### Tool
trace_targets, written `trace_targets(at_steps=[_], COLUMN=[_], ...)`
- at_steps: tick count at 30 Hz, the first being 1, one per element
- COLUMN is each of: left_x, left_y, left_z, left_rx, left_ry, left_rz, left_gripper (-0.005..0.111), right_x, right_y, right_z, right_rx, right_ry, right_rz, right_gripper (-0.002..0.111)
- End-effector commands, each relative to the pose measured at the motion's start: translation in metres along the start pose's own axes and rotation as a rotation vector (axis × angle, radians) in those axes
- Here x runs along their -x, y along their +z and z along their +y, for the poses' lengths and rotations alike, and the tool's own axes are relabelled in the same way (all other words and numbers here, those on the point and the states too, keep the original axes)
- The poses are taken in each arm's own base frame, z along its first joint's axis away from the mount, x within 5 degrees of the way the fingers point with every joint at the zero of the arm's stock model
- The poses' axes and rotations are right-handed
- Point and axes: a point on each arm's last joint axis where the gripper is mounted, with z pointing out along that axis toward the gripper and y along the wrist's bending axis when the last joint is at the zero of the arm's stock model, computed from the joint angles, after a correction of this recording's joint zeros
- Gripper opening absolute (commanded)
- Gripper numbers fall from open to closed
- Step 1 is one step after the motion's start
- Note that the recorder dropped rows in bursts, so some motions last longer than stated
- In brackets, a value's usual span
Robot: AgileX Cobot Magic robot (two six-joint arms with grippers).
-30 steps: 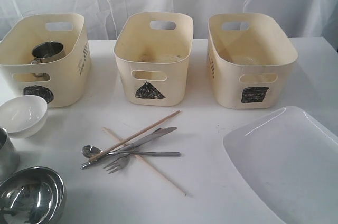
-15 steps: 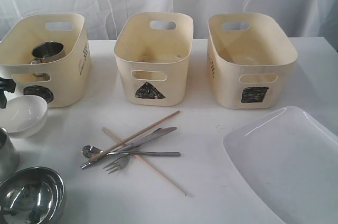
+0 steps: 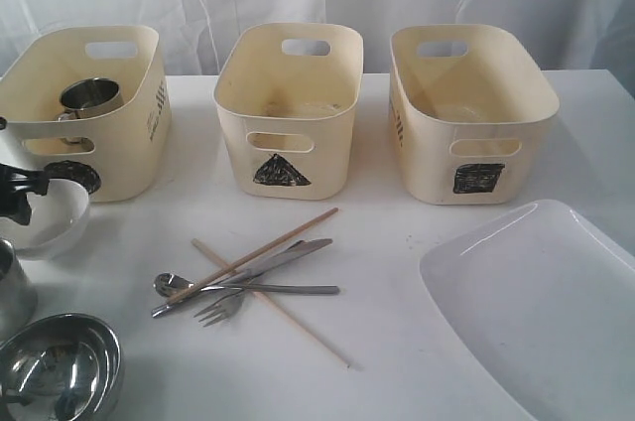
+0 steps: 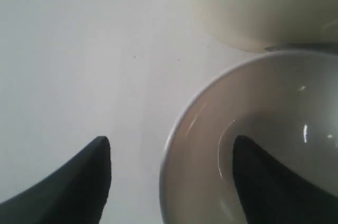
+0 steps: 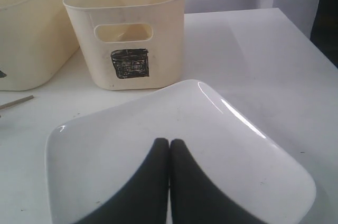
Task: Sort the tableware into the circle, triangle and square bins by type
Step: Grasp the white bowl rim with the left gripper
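I see the large white plate [image 3: 536,292] at front right, my right gripper [image 5: 169,147] pinched closed over it. Beside the circle bin [image 3: 119,148], my left gripper [image 4: 171,142] is spread wide astride the rim of the small white bowl [image 3: 55,220]

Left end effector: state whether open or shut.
Open: the left end effector has fingers apart, one inside the small white bowl, one outside.

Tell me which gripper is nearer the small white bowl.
Left. The left gripper is right at the small white bowl, open jaws straddling its rim. The right gripper, jaws shut, hangs over the large white plate, well away from the bowl.
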Motion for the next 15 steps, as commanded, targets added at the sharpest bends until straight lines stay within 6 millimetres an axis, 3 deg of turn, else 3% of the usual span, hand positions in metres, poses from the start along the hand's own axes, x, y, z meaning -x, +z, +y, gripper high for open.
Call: trace_targets(at_steps=[1,3,8,15], left_x=[-0.004,-0.006,-0.019,-0.024], left_y=[0.007,0.007,0.006,-0.012], left_z=[-0.002,-0.003,-0.003,-0.004], left_rx=[-0.028,-0.036,-0.037,-0.048], left_ry=[-0.052,-0.065,-0.062,0.012], left_rz=[0.034,0.050,0.193,0.248], left_gripper=[0.067,0.059,0.001,0.000], right_x=[0.000,0.000,0.000,0.000], right_y=[0.000,0.000,0.000,0.000], right_z=[0.000,0.000,0.000,0.000], right_rx=[0.001,0.001,0.001,0.001], right_ry=[0.001,0.001,0.001,0.001], right_rz=[-0.008,-0.008,-0.008,-0.008], right_gripper=[0.000,0.000,0.000,0.000])
